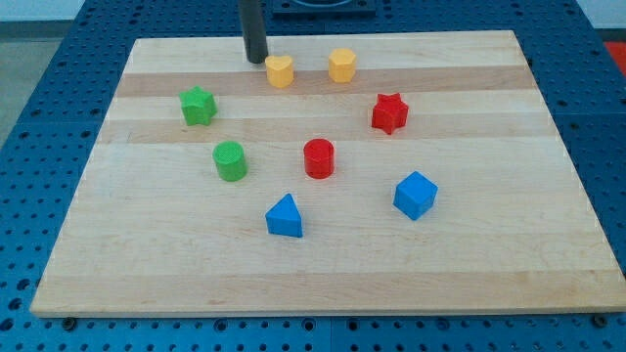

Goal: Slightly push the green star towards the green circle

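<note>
The green star [198, 106] lies at the board's upper left. The green circle [231, 160] lies just below it and a little to the right, a short gap apart. My tip [255, 60] rests near the board's top edge, above and to the right of the green star, just left of the yellow heart [280, 71]. It touches no block that I can see.
A yellow hexagon [342, 65] sits right of the heart. A red star [389, 112] lies at the right, a red circle [319, 157] in the middle. A blue triangle [285, 216] and a blue cube [415, 195] lie lower down. The wooden board [489, 264] rests on a blue perforated table.
</note>
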